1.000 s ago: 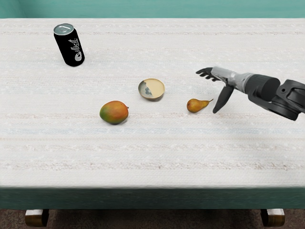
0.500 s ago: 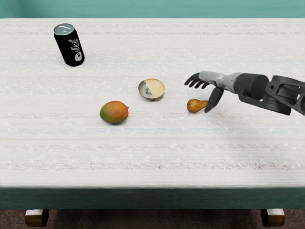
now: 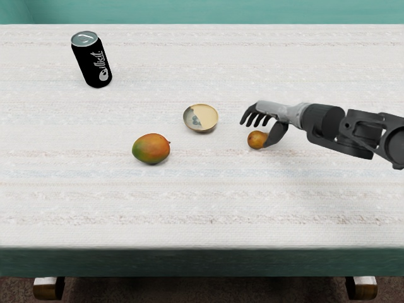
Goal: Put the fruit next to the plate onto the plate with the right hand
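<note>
A small brown pear point(image 3: 255, 139) lies on the white table just right of a small tan plate point(image 3: 201, 117). My right hand point(image 3: 262, 126) reaches in from the right edge and hovers right over the pear, fingers spread above it and the thumb down along its right side. The hand is open and the pear still rests on the table, its stem end hidden behind the thumb. The plate holds nothing. The left arm is out of sight.
A red-green mango point(image 3: 151, 148) lies left of the plate, toward the front. A black soda can point(image 3: 91, 59) stands at the back left. The table's front edge point(image 3: 202, 247) runs across the bottom.
My right hand has moved left and down, from beside the pear's stem to directly over the pear. The pear, plate, mango and can have not moved.
</note>
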